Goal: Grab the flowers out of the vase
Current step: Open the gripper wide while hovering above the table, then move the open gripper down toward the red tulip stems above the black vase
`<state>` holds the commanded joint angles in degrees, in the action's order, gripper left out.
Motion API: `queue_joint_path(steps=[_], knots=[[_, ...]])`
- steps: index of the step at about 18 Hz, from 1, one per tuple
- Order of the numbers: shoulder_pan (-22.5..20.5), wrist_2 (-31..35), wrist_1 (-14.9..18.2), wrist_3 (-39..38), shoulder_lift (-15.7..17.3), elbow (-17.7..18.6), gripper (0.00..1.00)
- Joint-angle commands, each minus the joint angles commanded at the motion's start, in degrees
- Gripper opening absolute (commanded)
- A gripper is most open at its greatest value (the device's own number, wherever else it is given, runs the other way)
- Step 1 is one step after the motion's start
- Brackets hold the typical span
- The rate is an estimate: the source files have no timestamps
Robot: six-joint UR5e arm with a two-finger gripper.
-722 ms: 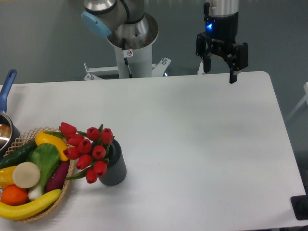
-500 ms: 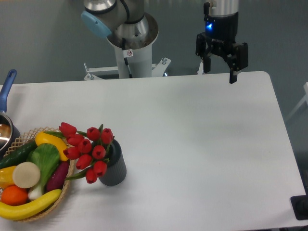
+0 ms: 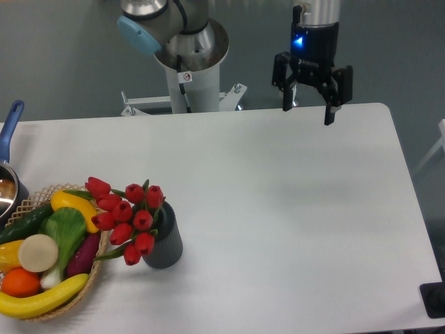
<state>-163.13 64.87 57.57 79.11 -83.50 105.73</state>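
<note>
Just nudged my black two-finger gripper (image 3: pixel 306 109) left from the table's one o'clock edge, jaws spread, empty. Red tulip flowers (image 3: pixel 126 218) sit untouched in the ribbed dark grey vase (image 3: pixel 164 245) at eight o'clock, well apart.

**Robot body: grey joints, blue cap, black gripper**

A silver-grey cylindrical arm base (image 3: pixel 188 62) is seen behind the table, mounted on a pale column that is fixed to a light metal foot plate with visible bolts. A light blue round cap (image 3: pixel 138 35) is fitted on the side of a joint housing. A small white sticker with a red mark is borne by the column. The gripper (image 3: pixel 306 113) is black, with two dark fingers (image 3: pixel 328 111), below a silver wrist section where a blue light is lit.
</note>
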Motion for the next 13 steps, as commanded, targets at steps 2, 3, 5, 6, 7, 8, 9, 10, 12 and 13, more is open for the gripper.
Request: queue_joint_path(steps=[2, 3, 5, 6, 7, 8, 9, 10, 12, 13], knots=[[0.0, -3.1, 0.0, -3.7, 0.0, 0.1, 1.0], [-0.3, -5.9, 0.0, -6.7, -0.2, 0.0, 1.0], [-0.6, -10.5, -0.5, -11.1, -0.4, 0.0, 1.0], [-0.4, -11.2, -1.3, -12.6, -0.5, 0.2, 1.0], [-0.4, -11.3, -2.0, -14.1, -0.9, 0.4, 1.0], [-0.3, -11.3, -2.6, -15.7, -1.0, 0.7, 1.0], [0.0, -11.3, -3.2, -16.9, -1.3, 1.3, 1.0], [0.4, -11.3, -4.3, -17.0, -1.7, 2.2, 1.0], [3.5, -11.2, -7.2, -16.9, -2.7, 3.5, 1.0], [6.6, -11.1, -7.8, -17.1, -3.1, 4.0, 1.0]])
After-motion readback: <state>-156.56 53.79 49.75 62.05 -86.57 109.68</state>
